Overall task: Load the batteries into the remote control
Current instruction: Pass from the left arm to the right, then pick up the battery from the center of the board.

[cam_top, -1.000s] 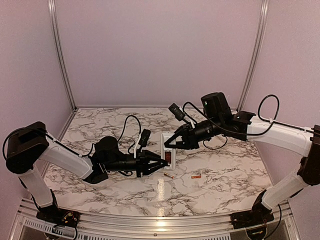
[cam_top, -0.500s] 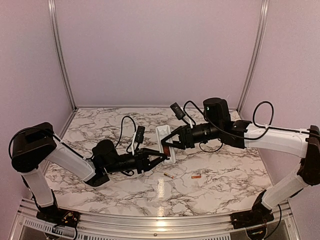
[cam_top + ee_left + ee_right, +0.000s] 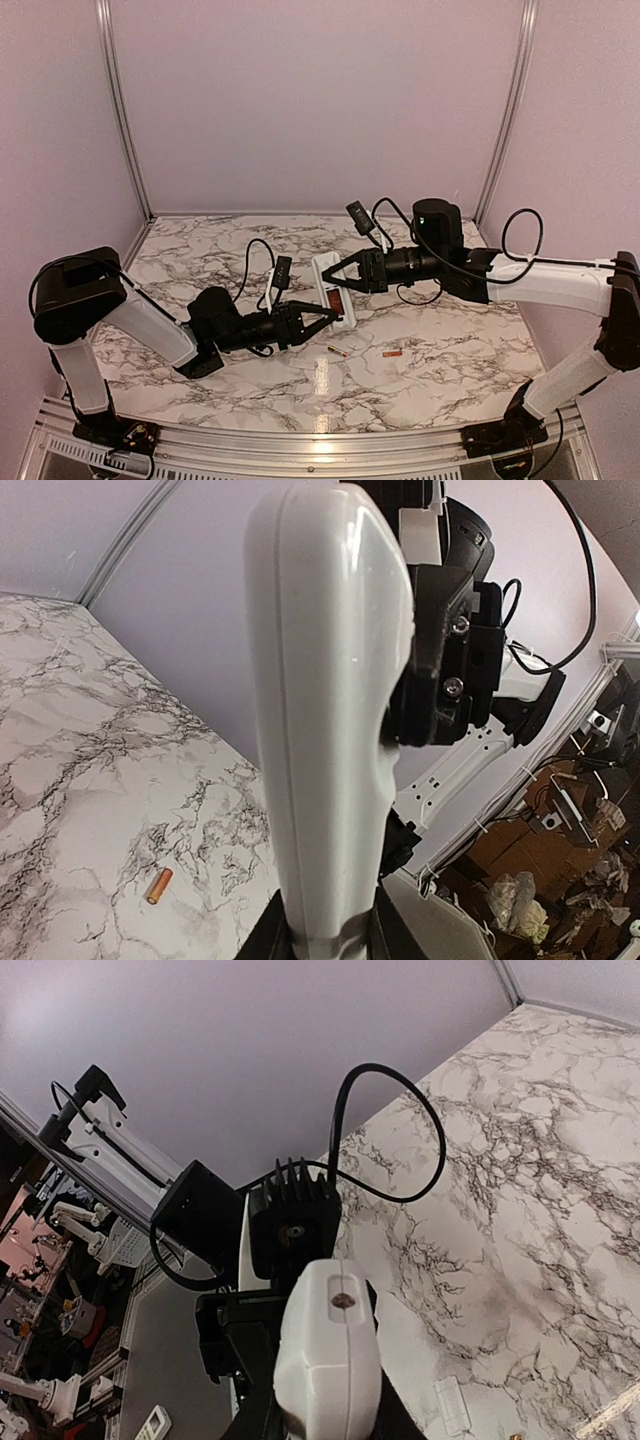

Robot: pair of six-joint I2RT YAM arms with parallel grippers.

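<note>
The white remote control (image 3: 340, 308) hangs slanted above the middle of the table, held from both ends. My left gripper (image 3: 322, 318) is shut on its near end, and its fingers clamp the white body (image 3: 330, 680) at the bottom of the left wrist view. My right gripper (image 3: 335, 272) is shut on the far end; the remote control's end face (image 3: 330, 1360) sits between its dark fingers. Two coppery batteries lie loose on the marble, one (image 3: 337, 351) just below the remote control and the other (image 3: 392, 354) to its right. One battery (image 3: 159, 886) shows in the left wrist view.
A small white rectangular piece (image 3: 452, 1405) lies flat on the marble table (image 3: 200, 250) near the right gripper. Pink walls with metal corner posts (image 3: 120, 110) close the back and sides. Black cables loop over both wrists.
The remote control has tipped from standing upright to a slant between the two grippers. The left gripper has barely moved, and the right gripper sits a little higher.
</note>
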